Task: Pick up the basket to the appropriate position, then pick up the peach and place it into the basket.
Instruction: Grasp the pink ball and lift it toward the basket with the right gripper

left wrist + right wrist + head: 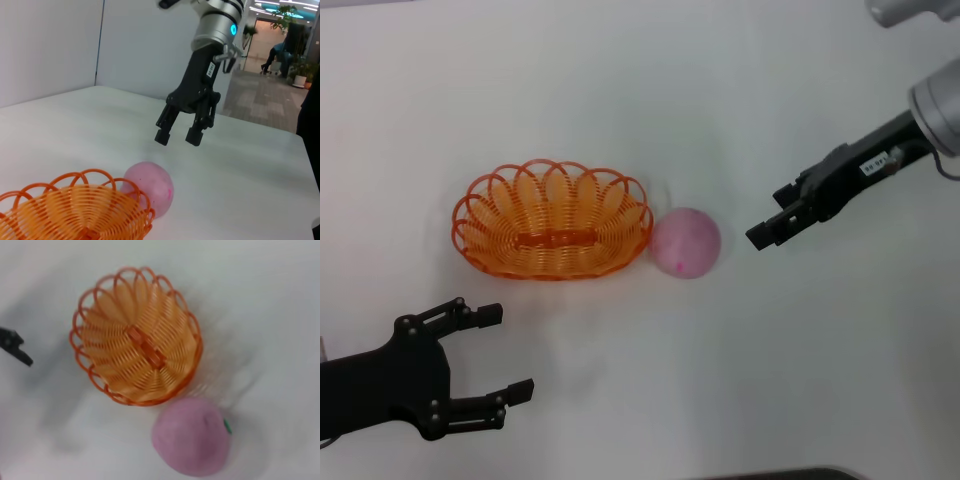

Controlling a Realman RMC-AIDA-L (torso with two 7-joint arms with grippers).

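Right end effector (770,228) hangs open just right of the peach (685,242), which touches the basket (552,219); left end effector (505,352) open nearby.

Orange wire basket (552,219) with a looped, scalloped rim; pale-pink peach (686,242) with a darker pink spot and small green mark; plain white counter (640,100); both sets of fingers (512,391) black

Head view: high, facing down at worktop (800,380). Left wrist view: low, near-level across worktop. Right wrist view: close, facing down. All share basket (552,220) and peach (686,242).
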